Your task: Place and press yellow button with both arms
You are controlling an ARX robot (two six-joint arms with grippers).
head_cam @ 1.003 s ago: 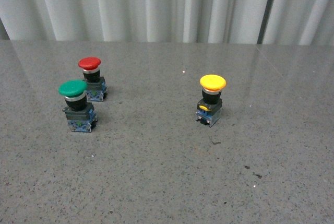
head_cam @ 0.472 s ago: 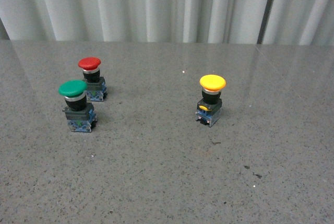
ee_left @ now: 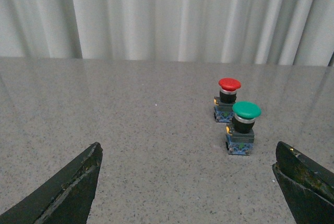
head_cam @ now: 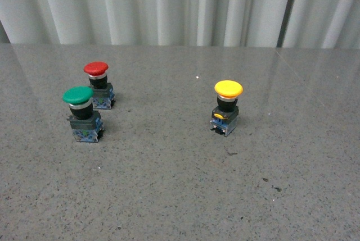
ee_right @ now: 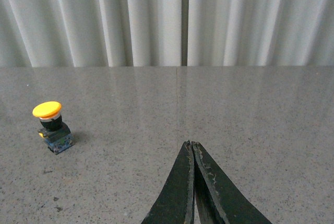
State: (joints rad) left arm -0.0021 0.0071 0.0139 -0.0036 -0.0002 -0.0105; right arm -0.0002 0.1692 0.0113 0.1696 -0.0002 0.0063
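Note:
The yellow button [head_cam: 228,108] stands upright on the grey speckled table, right of centre in the front view; neither arm shows in that view. It also appears in the right wrist view as the yellow button [ee_right: 51,127], well off to the side of my right gripper [ee_right: 190,143], whose black fingers are shut tip to tip with nothing between them. My left gripper [ee_left: 188,156] is open wide, its two fingertips [ee_left: 90,162] far apart above bare table, holding nothing. The yellow button is out of the left wrist view.
A green-capped button [head_cam: 83,114] and a red-capped button [head_cam: 99,85] stand close together at the table's left; both show ahead of the left gripper as the green one [ee_left: 243,129] and the red one [ee_left: 228,100]. A pleated white curtain [head_cam: 180,5] backs the table.

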